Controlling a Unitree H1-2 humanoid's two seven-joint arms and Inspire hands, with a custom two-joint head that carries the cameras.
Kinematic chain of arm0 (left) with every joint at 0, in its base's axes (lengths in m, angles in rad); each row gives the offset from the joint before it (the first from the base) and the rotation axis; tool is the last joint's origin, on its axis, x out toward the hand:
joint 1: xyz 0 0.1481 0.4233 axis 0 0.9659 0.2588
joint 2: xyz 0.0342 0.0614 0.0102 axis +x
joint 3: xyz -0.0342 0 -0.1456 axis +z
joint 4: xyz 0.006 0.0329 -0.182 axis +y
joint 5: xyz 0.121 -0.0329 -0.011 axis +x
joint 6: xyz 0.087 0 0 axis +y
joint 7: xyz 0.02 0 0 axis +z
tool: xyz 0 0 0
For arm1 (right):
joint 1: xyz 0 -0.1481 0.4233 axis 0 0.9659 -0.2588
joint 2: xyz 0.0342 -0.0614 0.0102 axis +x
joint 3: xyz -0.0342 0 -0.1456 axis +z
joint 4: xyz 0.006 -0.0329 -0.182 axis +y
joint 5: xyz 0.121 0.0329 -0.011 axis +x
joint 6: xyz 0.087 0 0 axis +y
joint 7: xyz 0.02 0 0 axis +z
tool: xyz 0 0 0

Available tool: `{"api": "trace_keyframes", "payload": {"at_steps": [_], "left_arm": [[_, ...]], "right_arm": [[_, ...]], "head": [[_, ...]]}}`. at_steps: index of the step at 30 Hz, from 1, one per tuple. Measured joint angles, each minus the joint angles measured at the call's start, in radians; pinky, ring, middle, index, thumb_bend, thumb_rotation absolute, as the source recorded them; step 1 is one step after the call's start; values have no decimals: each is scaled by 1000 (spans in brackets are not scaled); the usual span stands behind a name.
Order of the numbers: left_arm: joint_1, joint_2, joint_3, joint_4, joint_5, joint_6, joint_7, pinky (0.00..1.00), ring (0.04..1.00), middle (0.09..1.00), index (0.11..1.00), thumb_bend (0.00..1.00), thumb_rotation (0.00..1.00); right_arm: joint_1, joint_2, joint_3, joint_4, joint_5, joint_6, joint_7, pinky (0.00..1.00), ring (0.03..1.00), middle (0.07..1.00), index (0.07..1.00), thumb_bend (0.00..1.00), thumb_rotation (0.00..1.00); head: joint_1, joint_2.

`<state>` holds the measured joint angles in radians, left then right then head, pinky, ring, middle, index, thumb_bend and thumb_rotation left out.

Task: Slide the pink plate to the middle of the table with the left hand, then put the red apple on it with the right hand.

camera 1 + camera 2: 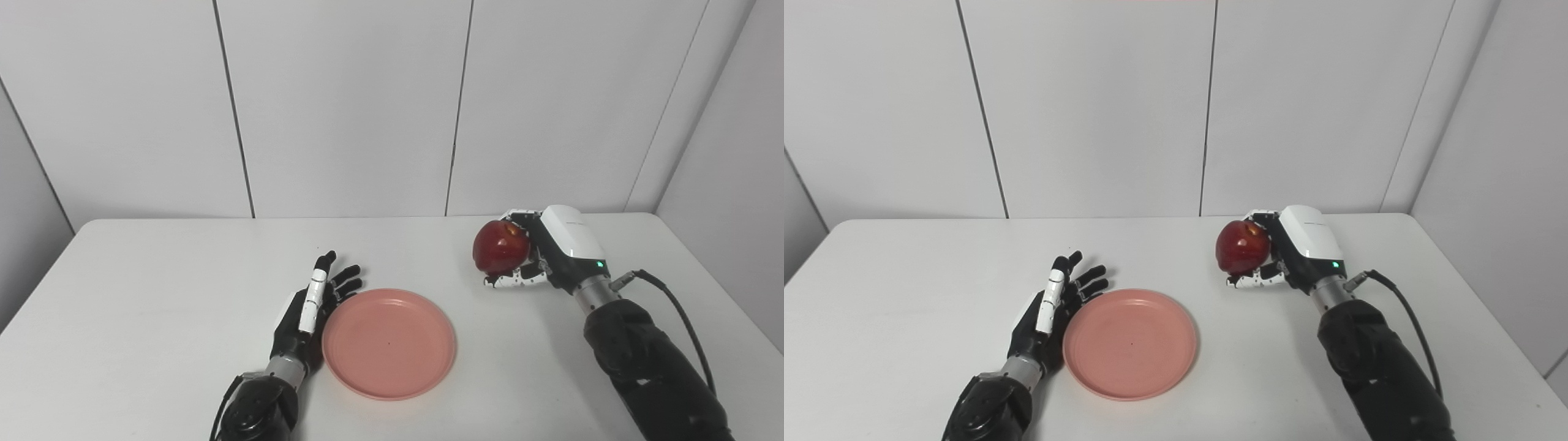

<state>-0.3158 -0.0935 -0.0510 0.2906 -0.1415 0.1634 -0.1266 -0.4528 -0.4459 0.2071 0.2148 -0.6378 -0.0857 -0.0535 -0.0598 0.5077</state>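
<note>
A pink plate (388, 344) lies flat on the white table (153, 294), near the front and close to the middle. My left hand (311, 309) stands open against the plate's left rim, fingers stretched out away from me. A red apple (500, 247) sits in my right hand (539, 254), which is shut on it, to the right of and beyond the plate. The apple is held just above the table, with the fingers under and behind it. The plate has nothing on it.
White wall panels (343, 104) rise right behind the table's far edge. A black cable (674, 306) loops off the right wrist over the table's right side.
</note>
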Motion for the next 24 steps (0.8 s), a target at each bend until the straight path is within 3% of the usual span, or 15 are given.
{"api": "trace_keyframes", "payload": {"at_steps": [24], "left_arm": [[-3, -26, -7, 23, 18, -32, -2, 865, 856, 862, 1000, 794, 955]], "right_arm": [[-6, 75, 91, -32, -43, -17, 61, 169, 237, 334, 483, 501, 164]], "head": [[29, -2]]}}
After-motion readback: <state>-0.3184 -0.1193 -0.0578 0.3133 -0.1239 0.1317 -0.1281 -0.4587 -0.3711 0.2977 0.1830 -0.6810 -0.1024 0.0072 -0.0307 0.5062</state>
